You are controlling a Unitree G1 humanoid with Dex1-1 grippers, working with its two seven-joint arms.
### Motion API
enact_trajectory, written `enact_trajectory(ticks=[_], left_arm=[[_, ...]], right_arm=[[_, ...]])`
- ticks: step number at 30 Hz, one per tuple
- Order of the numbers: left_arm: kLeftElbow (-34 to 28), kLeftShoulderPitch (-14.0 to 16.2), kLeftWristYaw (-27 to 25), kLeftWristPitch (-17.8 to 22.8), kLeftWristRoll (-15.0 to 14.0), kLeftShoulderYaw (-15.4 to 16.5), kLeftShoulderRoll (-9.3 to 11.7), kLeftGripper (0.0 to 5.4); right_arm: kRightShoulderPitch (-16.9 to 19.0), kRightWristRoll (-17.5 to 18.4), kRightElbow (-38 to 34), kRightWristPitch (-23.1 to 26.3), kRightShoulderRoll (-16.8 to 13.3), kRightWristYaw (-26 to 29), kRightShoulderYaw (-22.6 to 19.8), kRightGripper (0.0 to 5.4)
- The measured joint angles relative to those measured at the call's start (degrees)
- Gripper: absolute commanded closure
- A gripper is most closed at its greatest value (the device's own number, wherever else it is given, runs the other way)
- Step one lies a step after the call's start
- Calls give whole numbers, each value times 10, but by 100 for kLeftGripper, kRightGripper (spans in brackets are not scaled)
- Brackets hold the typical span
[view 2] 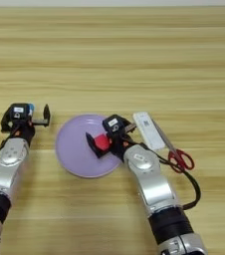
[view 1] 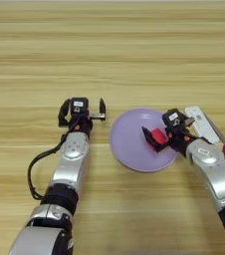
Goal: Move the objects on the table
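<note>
Just small red cube point(view 2: 102, 142), plain-faced, on purple plate point(view 2: 69, 149)

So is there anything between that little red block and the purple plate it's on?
Nothing visible. The right gripper is open around the red cube on the purple plate, whose surface is otherwise bare. The white bar and scissors lie off to its right; the left gripper sits left of the plate.

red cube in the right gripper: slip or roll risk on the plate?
The red cube looks flat-faced, so it will probably sit rather than roll. It is small next to the right gripper, so likely light and rigid. The purple plate looks smooth and shallow; the cube might slide a bit if nudged.
</note>
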Motion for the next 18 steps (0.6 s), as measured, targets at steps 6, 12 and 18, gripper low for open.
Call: enact_trajectory(ticks=[6,12,18], left_arm=[[0,0,0,0,0,0,0,0],[0,0,4,6,3,0,3,0],[-4,0,4,9,3,0,3,0]], right_arm=[[-22,0,29,-26,-13,-27,-33,4],[-50,-4,102,-59,-30,-69,-67,4],[-67,-10,159,-63,-54,-96,-90,4]])
